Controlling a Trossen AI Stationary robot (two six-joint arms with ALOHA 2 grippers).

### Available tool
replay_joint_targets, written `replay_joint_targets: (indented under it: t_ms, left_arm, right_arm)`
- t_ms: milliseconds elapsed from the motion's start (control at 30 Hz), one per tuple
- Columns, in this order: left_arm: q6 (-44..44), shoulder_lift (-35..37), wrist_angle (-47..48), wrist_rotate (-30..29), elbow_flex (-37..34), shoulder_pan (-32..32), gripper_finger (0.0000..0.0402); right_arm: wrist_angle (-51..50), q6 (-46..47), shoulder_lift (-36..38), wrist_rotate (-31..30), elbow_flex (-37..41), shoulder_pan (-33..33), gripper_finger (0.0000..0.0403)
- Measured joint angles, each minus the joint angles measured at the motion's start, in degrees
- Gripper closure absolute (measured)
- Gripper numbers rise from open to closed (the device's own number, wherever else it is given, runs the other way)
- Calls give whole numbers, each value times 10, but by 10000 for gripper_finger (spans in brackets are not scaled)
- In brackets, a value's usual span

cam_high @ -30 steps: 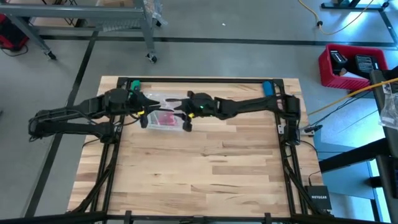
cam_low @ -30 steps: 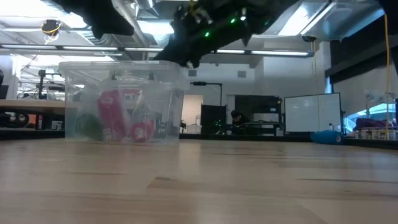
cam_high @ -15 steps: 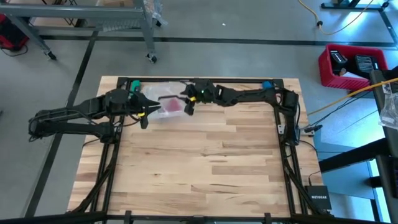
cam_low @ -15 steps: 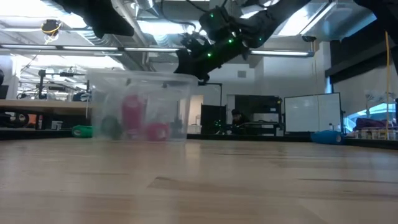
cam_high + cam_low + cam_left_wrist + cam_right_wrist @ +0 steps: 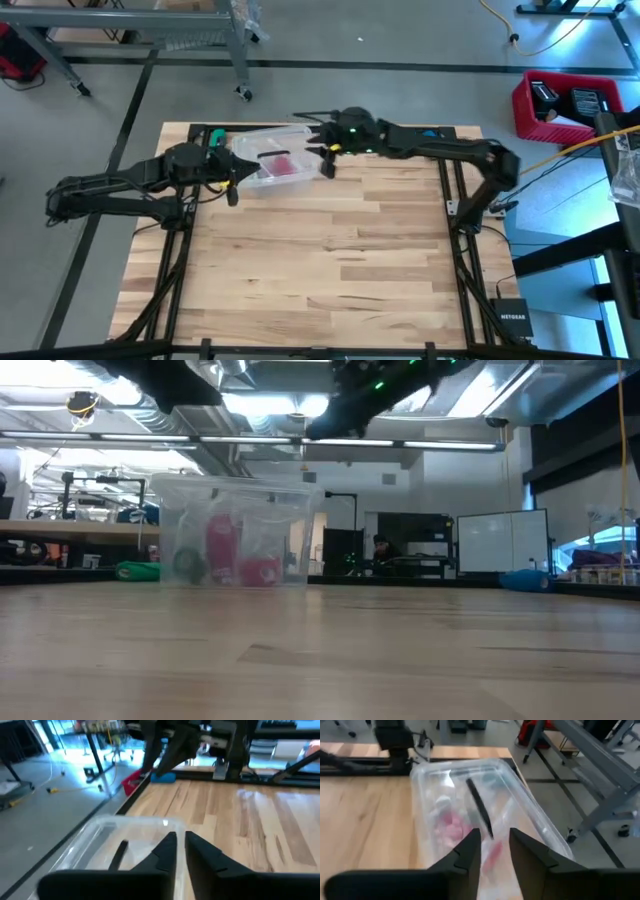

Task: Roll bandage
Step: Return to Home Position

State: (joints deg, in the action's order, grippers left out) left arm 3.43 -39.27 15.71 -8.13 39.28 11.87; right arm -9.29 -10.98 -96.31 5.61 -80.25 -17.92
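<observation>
Table (image 5: 330, 260), bandage (image 5: 280, 163) in box (image 5: 248, 150), beside right jaws

The high view looks straight down on the whole table (image 5: 330, 260). The low view sits at tabletop height by the near edge, facing level toward the far side and the room. The left wrist view looks rightward past the left gripper (image 5: 181, 837), the right wrist view leftward past the right gripper (image 5: 494, 834), both close above the clear box (image 5: 262, 141), which all four views share.
</observation>
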Motion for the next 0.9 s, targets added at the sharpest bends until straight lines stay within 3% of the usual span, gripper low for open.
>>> replay_joint_targets:
  t_ms: [100,267,433,600,900]
  left_arm:
    - [-6,11,-50,1,-32,-8,395]
    - [-20,41,-106,6,-73,-37,393]
    - [-18,79,-108,5,-84,-41,400]
    - [-13,119,-107,5,-101,-41,398]
    - [-45,197,-139,39,-169,-40,400]
  right_arm:
    - [-32,3,66,-1,49,8,331]
    - [0,41,194,-7,191,27,396]
    - [85,107,327,-3,338,29,379]
    - [195,136,429,25,454,29,394]
    - [328,171,483,56,567,29,393]
